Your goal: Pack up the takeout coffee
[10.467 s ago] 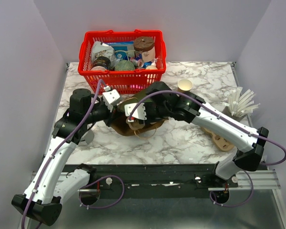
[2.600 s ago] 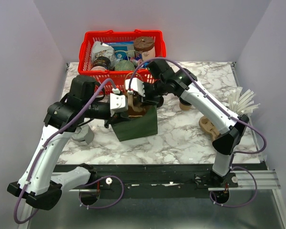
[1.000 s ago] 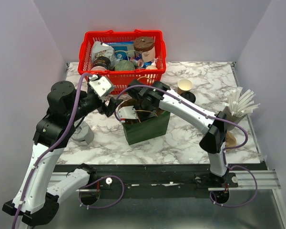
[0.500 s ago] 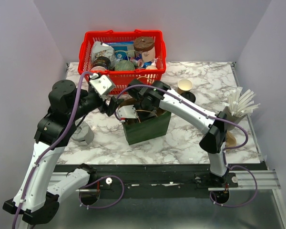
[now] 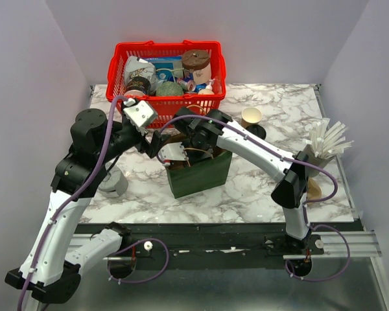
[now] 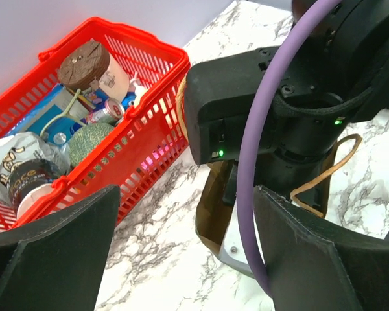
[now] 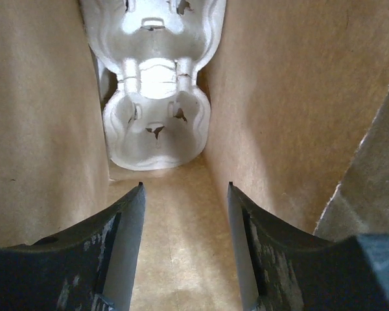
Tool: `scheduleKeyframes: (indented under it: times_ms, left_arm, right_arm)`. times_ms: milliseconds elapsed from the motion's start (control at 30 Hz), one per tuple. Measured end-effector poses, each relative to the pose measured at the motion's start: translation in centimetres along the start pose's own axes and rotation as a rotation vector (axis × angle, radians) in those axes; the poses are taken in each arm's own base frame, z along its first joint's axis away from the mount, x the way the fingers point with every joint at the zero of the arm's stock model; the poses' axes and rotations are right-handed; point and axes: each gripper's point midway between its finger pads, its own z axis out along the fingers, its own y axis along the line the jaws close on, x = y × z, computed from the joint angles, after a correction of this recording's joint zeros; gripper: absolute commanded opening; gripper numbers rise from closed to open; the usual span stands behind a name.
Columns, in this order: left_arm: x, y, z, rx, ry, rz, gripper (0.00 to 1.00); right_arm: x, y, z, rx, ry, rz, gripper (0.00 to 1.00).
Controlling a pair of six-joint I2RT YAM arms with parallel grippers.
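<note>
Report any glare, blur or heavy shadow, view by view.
Right wrist: the pulp carrier deep in the paper bag is washed out to near white, and the right fingers are dark and soft. Left wrist: the left fingers are near-black masses, the red basket sharp. Top external: even light, no glare, faint shadows.

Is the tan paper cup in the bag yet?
No, the tan paper cup stands on the marble table, beside the red basket and outside the green bag.
</note>
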Motion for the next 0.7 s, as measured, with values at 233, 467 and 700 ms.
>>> scheduleKeyframes:
  times_ms: [233, 467, 700]
  left_arm:
    - [0.2, 0.9, 0.1, -0.046, 0.000, -0.054, 0.92]
    - [-4.2, 0.5, 0.3, 0.014, -0.110, -0.101, 0.98]
    - [-7.2, 1.5, 1.0, 0.027, -0.165, -0.135, 0.98]
  right_arm:
    - [0.4, -0.3, -1.0, 0.036, 0.018, 0.022, 0.67]
    - [-0.5, -1.4, -4.6, 0.184, -0.077, 0.052, 0.70]
    - [-0.8, -4.1, -7.6, 0.305, -0.172, 0.131, 0.71]
